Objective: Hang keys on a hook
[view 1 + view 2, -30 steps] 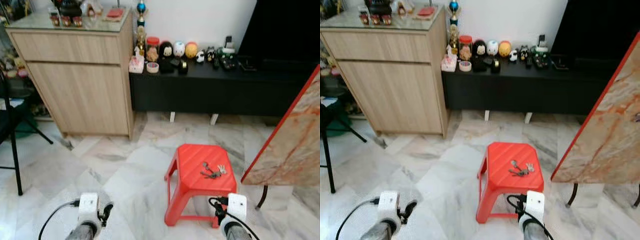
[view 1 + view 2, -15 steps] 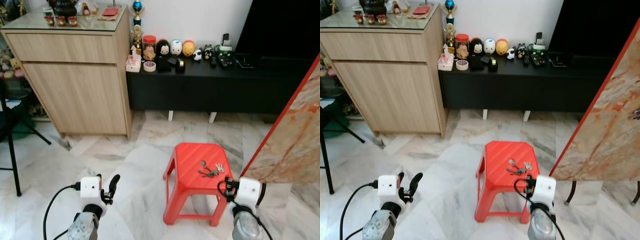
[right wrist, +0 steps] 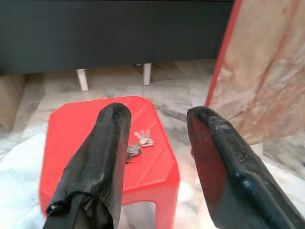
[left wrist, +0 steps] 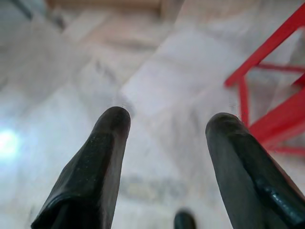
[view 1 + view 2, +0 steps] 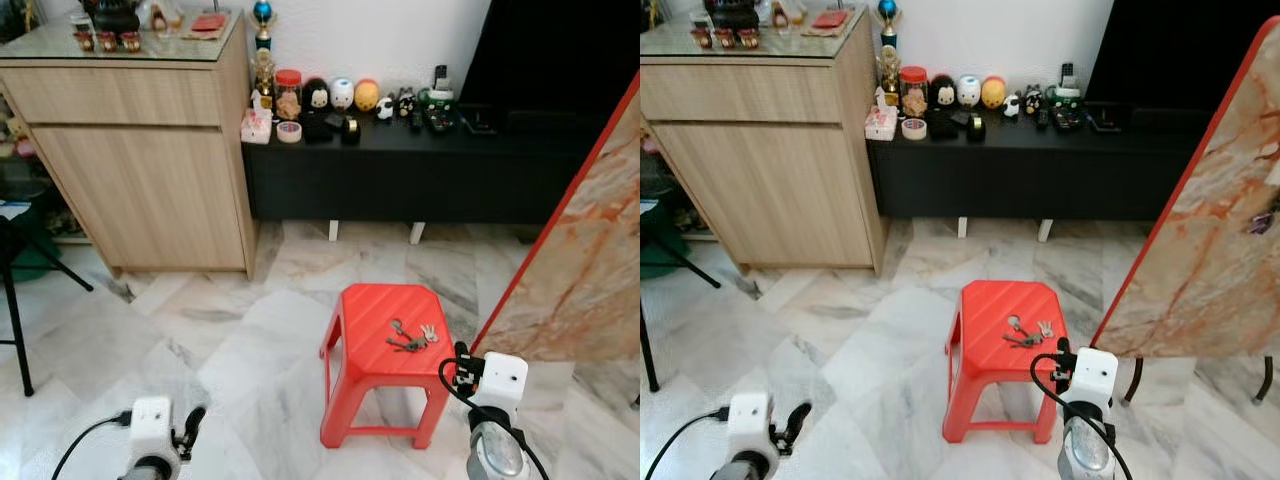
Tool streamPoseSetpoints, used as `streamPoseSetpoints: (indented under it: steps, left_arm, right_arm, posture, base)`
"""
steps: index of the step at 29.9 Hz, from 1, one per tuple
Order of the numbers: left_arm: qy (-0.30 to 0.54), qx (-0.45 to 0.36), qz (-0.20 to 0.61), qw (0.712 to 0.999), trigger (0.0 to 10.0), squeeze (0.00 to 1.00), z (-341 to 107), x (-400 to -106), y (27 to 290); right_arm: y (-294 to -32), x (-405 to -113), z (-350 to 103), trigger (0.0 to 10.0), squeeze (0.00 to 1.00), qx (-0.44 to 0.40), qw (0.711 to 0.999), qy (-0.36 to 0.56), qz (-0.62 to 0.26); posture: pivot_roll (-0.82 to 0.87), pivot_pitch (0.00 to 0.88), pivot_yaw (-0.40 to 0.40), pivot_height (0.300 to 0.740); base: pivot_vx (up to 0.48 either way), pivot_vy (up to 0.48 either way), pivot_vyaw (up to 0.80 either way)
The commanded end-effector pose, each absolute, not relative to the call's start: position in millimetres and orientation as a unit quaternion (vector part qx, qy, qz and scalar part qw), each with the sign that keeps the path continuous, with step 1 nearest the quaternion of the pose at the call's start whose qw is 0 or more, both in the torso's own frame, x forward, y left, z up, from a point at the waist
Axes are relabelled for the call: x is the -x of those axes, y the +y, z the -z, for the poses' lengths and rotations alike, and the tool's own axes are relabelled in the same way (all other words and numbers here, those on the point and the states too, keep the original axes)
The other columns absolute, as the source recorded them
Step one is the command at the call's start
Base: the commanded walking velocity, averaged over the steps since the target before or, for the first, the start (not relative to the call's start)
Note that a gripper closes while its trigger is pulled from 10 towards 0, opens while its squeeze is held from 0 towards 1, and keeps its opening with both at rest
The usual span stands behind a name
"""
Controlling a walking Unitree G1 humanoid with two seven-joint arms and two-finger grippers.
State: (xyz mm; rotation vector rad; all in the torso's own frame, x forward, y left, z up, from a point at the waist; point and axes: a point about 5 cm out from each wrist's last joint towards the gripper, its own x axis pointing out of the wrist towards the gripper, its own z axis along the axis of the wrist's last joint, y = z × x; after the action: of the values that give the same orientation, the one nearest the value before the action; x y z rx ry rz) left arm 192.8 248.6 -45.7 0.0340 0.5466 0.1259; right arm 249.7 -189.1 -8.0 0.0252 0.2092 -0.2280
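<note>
Marble floor [image 5: 230, 350] spreads pale and veined below us. At far left stands a wooden cabinet [image 5: 150, 170], then a low black counter [image 5: 400, 170] along the wall, crowded with small ornaments. Low on our left, our left tool [image 4: 164, 143] hangs over bare floor, its two black fingers spread and holding nothing. Further right sits a red plastic stool [image 5: 385, 345], and the keys [image 5: 408, 338] lie loose on its seat. Just right of the stool, our right tool [image 3: 152, 138] hovers near the seat's edge, fingers spread apart, empty, aimed toward the keys. At far right leans a marbled panel [image 5: 580, 270] with a red edge. We see part of a white hook on the panel. We judge that a careless reach could knock the keys off the smooth seat, or nudge the light stool.
</note>
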Motion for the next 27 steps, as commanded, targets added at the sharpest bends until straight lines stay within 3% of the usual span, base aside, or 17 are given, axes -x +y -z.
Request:
streamPoseSetpoints:
  steps: [1, 7, 27]
  left_arm:
    - [0.310, -0.022, -0.061, 0.949, 10.0, 0.00, 56.4, -178.6, 249.3]
    - [0.316, -0.015, -0.064, 0.947, 10.0, 0.00, 58.8, -174.7, 249.1]
    - [0.317, -0.006, -0.057, 0.947, 10.0, 0.00, 60.5, -180.0, 243.3]
  right_arm:
    - [-187.2, -252.5, 5.8, 10.0, 0.00, -0.015, 0.988, 0.102, 0.113]
    - [-187.2, -252.3, 5.9, 10.0, 0.00, -0.017, 0.988, 0.102, 0.112]
    - [-186.2, -253.1, 7.5, 10.0, 0.00, -0.019, 0.987, 0.112, 0.113]
  posture:
    - [0.04, 0.000, -0.065, 0.740]
    - [0.04, 0.000, -0.063, 0.740]
    - [0.04, 0.000, -0.062, 0.740]
  base:
    - [0.000, 0.000, 0.00]
    - [0.000, 0.000, 0.00]
    - [0.274, 0.000, 0.00]
